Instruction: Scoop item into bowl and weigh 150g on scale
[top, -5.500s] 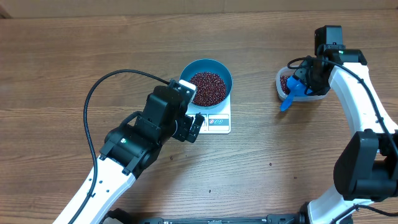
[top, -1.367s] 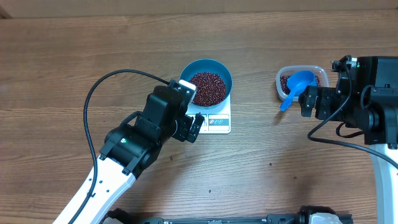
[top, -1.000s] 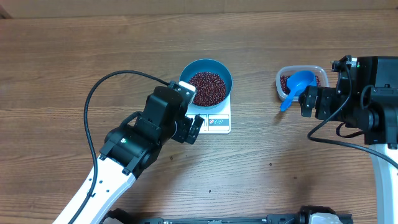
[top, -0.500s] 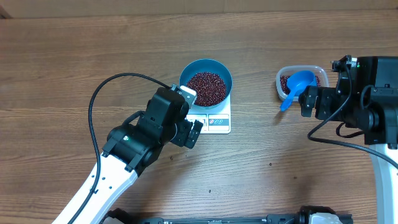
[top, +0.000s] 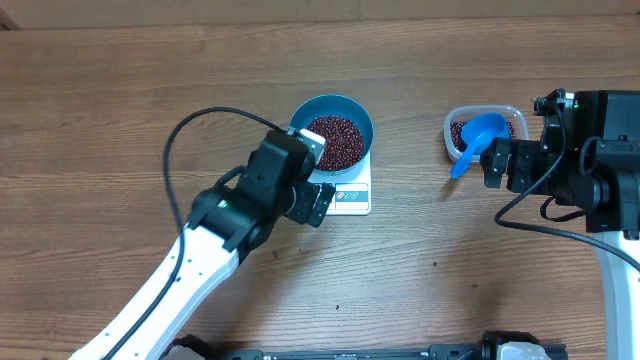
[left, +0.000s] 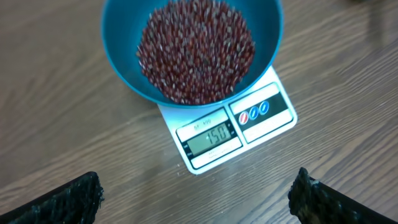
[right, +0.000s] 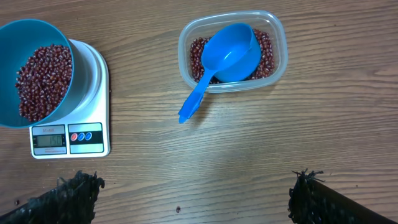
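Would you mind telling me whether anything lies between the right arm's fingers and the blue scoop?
Nothing visible does. Only bare table separates the open right fingers from the scoop, whose handle hangs over the near rim of the tub.

White arms (top: 170, 290), black joints (top: 272, 182), black cables (top: 212, 111).

Bowl (top: 362, 113): blue, on the white scale (top: 351, 196), full of dark red beans (top: 335, 139).
Tub (top: 514, 114): clear, well right of the bowl, with beans.
Scoop (top: 483, 130): blue, cup in the tub, handle over its edge.
Desk (top: 430, 290): brown wood.
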